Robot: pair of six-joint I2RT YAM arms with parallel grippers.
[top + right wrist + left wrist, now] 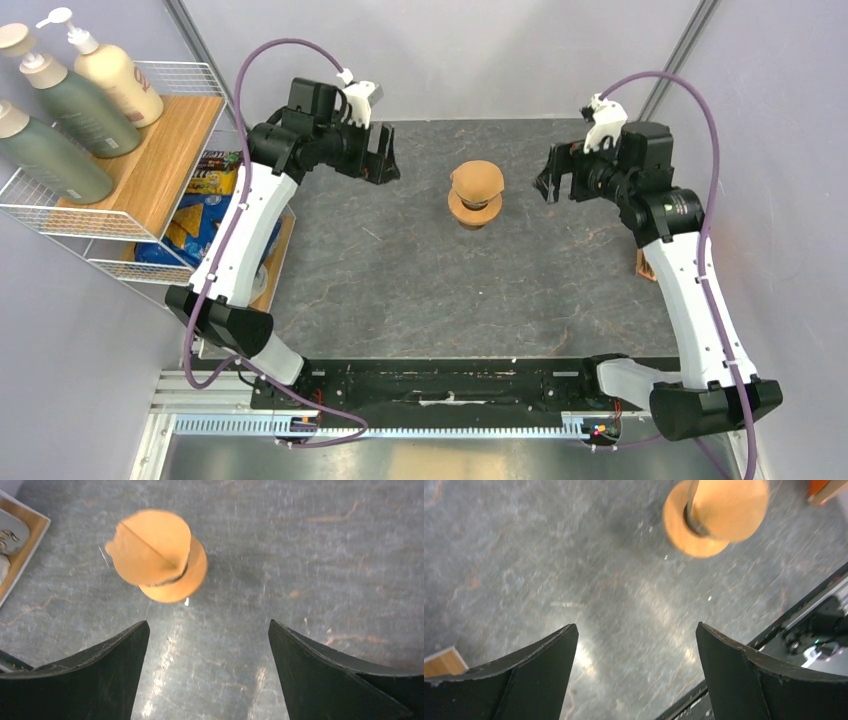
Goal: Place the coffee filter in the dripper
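The dripper (474, 212) stands upright at the middle of the grey table, and its light-wood ring collar shows. The tan coffee filter (477, 180) sits in its top, puffed up above the collar with a crease across it. The filter (152, 545) and the collar (192, 577) show in the right wrist view. In the left wrist view the filter (729, 505) and the collar (679, 530) are blurred. My left gripper (380, 160) (636, 630) is open and empty, left of the dripper. My right gripper (550, 178) (207, 625) is open and empty, right of it.
A wire rack (150, 170) with pump bottles (60, 130) stands at the far left. Snack bags (200, 215) lie under it. A small brown object (643, 263) sits at the table's right edge behind the right arm. A wooden tray corner (20, 545) shows in the right wrist view.
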